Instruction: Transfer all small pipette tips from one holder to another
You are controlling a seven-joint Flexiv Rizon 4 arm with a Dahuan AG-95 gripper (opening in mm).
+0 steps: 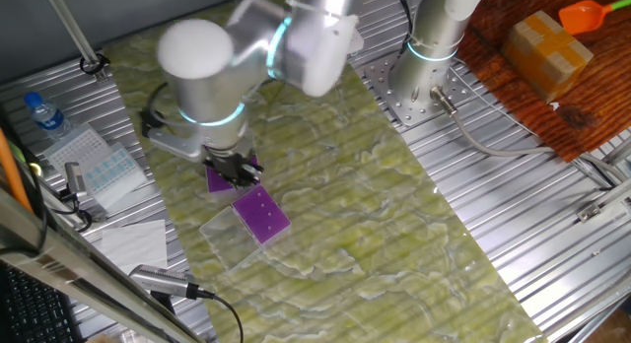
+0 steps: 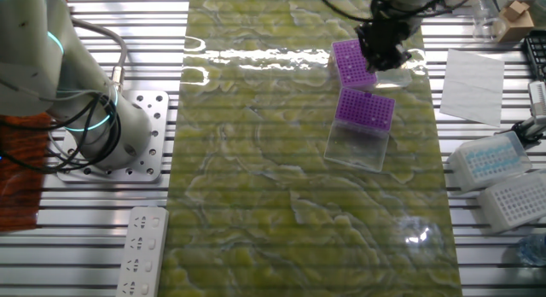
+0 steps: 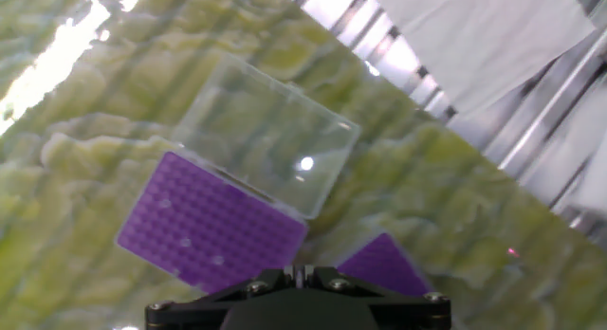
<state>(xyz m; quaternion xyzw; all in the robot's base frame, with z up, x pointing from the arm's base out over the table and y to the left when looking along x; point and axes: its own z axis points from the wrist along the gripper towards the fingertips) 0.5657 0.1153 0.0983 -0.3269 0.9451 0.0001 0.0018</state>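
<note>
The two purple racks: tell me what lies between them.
Nothing lies there. In the other fixed view, only a narrow strip of bare green mat separates the far purple rack, under the claw, from the near purple rack with its clear open lid.

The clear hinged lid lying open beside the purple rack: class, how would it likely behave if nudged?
The clear lid looks thin, so probably light and slightly flexible. Being joined to the purple rack, a nudge would likely swing it or drag that rack.

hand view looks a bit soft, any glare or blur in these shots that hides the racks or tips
Hand view: soft overall, a glare spot on the clear lid, the tips only faint specks on the purple rack. One fixed view: the arm is motion-blurred. The other fixed view: a bright reflection streak on the mat, off the racks.
</note>
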